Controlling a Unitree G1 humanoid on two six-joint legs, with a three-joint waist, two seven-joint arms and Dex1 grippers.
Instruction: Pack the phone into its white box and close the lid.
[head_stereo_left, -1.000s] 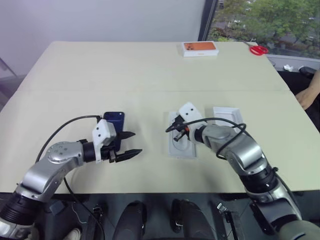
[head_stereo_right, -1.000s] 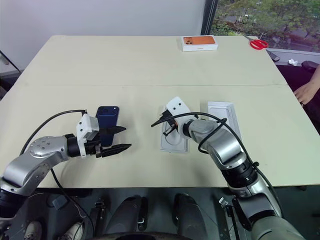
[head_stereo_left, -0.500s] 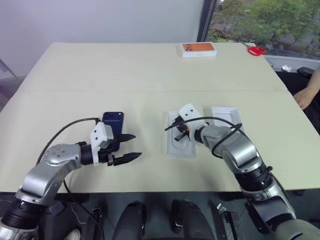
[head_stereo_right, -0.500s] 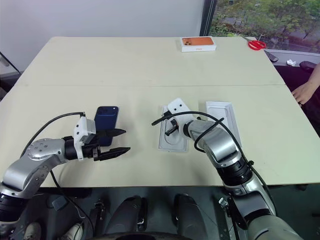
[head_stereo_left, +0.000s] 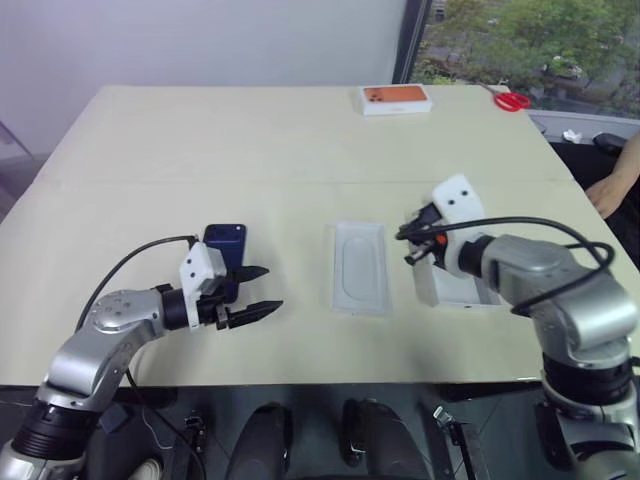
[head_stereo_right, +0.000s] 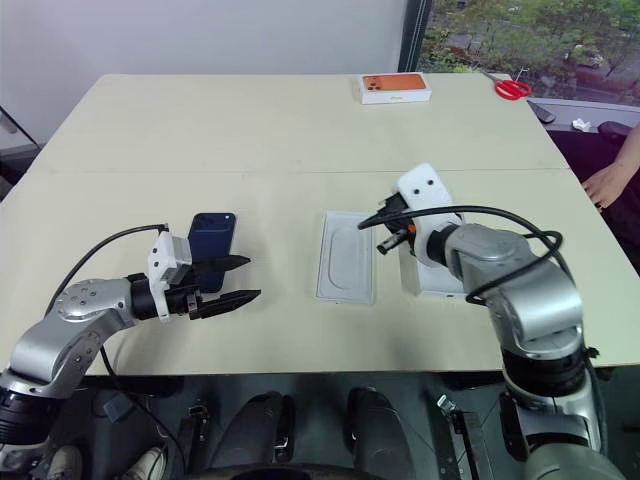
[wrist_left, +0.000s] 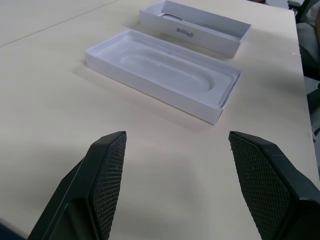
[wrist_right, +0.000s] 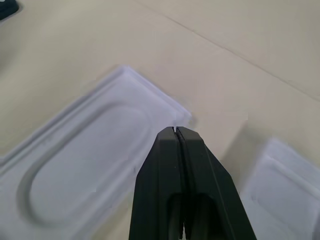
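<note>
The left gripper (head_stereo_left: 248, 291) is partly open and holds nothing. It hovers low over the table (head_stereo_left: 250, 140), near the front edge. The phone (head_stereo_left: 227, 251) lies flat on the table just behind this gripper, so close that one finger crosses in front of it. The phone is dark blue, and its long side runs away from the robot. The left arm is much nearer to it than the right arm is.

The right gripper (head_stereo_right: 379, 221) is squeezed shut and holds nothing. It hangs in the air between two white things. On its inner side is the white box (head_stereo_left: 359, 267), a flat white tray with an oval dip in the middle. On its outer side, partly hidden under the arm, is a white box part (wrist_left: 195, 32) lying open side up. It is the lid. Its long side also runs away from the robot.

I think the left gripper should pick up the phone next and carry it to the right, into the tray.

The word "iPhone" is printed on the side of the white box part. Far back on the table sits another white box (head_stereo_left: 398, 98) with an orange phone picture on top. Red scissors (head_stereo_left: 515, 100) lie near it.
</note>
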